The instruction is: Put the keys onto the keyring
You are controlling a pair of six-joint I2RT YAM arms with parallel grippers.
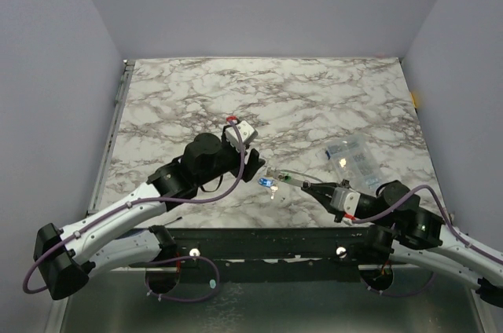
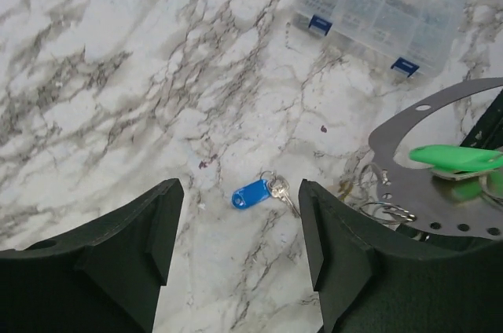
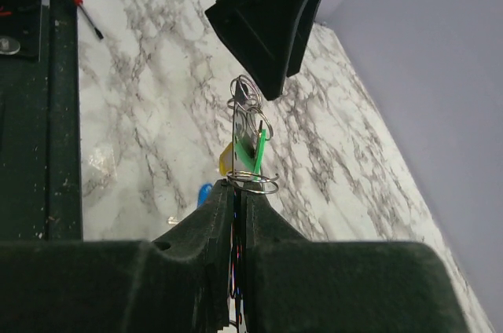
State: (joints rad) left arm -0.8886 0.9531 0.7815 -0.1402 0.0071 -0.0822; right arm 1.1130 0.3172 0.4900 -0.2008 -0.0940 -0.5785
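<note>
A smooth, marble-patterned tabletop [image 2: 118,74] carries a blue-tagged key [image 2: 250,193] — glossy plastic tag, bright metal blade. At three o'clock, the keyring [image 2: 393,144] is flat, dull grey metal under a green key [image 2: 452,158] of shiny plastic; at one o'clock, a translucent plastic box [image 2: 377,11].

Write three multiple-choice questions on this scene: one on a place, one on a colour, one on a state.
1. Where does the blue-tagged key lie? A on the table; B in a cup; C on a shelf.
2. Which colour is a key head at the keyring? A red; B black; C green.
3. How is the right gripper? A open, empty; B shut on the keyring; C shut on the blue-tagged key.
Answers: 1 A, bare marble surrounds it; 2 C, green plastic against grey metal; 3 B, it pinches the ring's edge.
</note>
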